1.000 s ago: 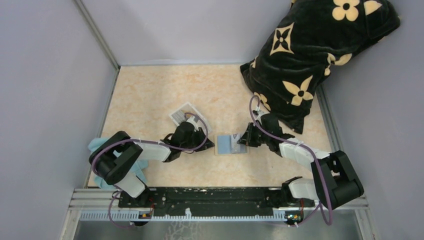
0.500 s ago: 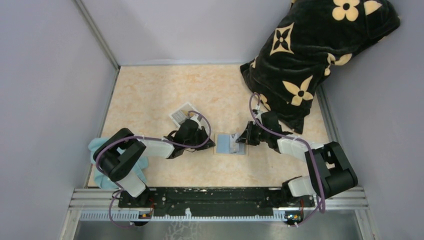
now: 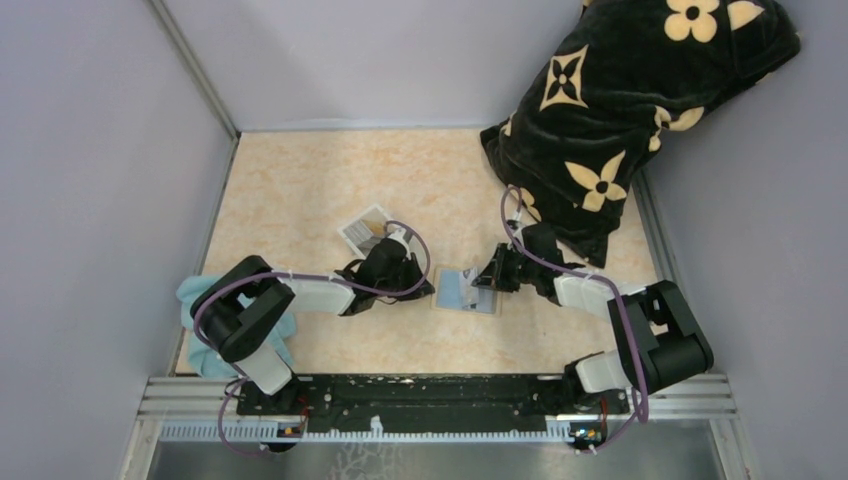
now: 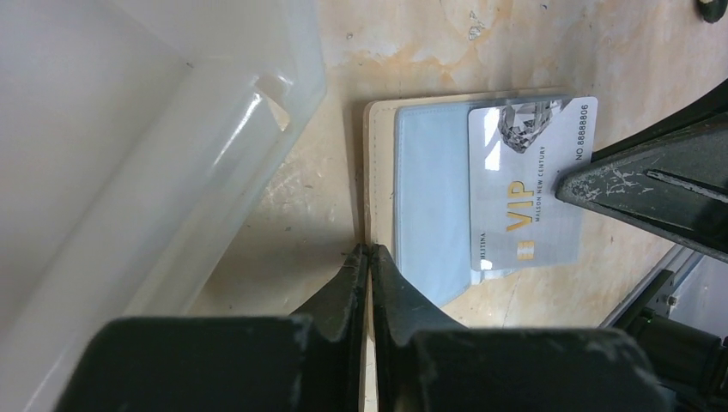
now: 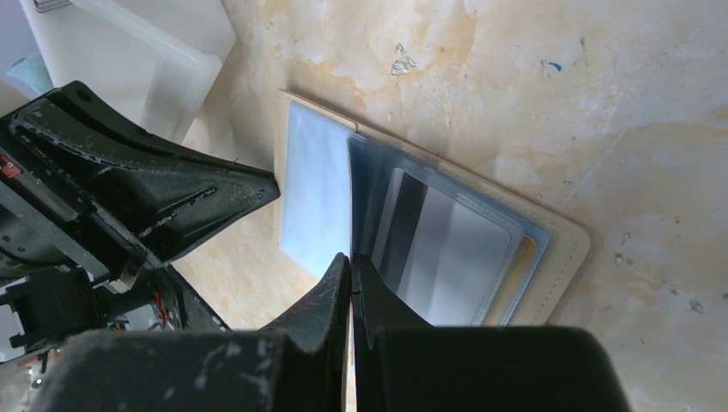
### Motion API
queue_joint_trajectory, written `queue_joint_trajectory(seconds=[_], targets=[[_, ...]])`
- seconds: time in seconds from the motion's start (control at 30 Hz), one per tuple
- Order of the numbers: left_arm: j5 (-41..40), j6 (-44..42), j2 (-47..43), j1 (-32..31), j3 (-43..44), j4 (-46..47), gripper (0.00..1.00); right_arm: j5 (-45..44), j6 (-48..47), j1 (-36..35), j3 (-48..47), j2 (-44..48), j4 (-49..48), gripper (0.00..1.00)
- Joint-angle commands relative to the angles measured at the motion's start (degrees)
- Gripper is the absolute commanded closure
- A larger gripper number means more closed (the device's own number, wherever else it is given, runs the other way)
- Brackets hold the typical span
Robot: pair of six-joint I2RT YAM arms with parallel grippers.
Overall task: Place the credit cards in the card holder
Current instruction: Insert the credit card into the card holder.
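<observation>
The top camera looks down from afar; both wrist cameras face the card holder (image 4: 429, 197) closely from opposite sides.

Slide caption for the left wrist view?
Shut left gripper at edge of open tan leather card holder, silvery VIP credit card held upright over its blue-grey lining by right gripper.

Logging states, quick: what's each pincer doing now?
Left pincer: closed, tips at the edge of the tan leather wallet; grip unclear.
Right pincer: closed, tips holding the VIP card above the wallet's blue-grey lining.

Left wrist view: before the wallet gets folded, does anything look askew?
Yes: the silvery VIP card is held on edge by the right gripper above the open tan leather wallet, over its blue lining.
</observation>
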State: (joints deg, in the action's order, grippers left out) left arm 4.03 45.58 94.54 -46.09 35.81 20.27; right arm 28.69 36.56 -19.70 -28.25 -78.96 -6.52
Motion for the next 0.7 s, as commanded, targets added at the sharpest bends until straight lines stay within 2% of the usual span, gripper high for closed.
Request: queue_joint_trajectory(seconds=[0.0,0.3,0.67], targets=[[-2.2,-1.0,1.0,-1.2,1.3,-4.5,0.93,-1.5,1.0,0.6,-1.1,1.9,0.3,1.0],[-3.6,-0.2,0.6,-1.8,1.4,-6.4,0.94,-3.7,1.1,0.8,-1.1,5.2,4.3,1.0],[-3.3,0.3,1.0,-2.8,2.0,-6.6,0.95,-3.5,1.7,0.8,1.8,3.0,1.1,1.0]])
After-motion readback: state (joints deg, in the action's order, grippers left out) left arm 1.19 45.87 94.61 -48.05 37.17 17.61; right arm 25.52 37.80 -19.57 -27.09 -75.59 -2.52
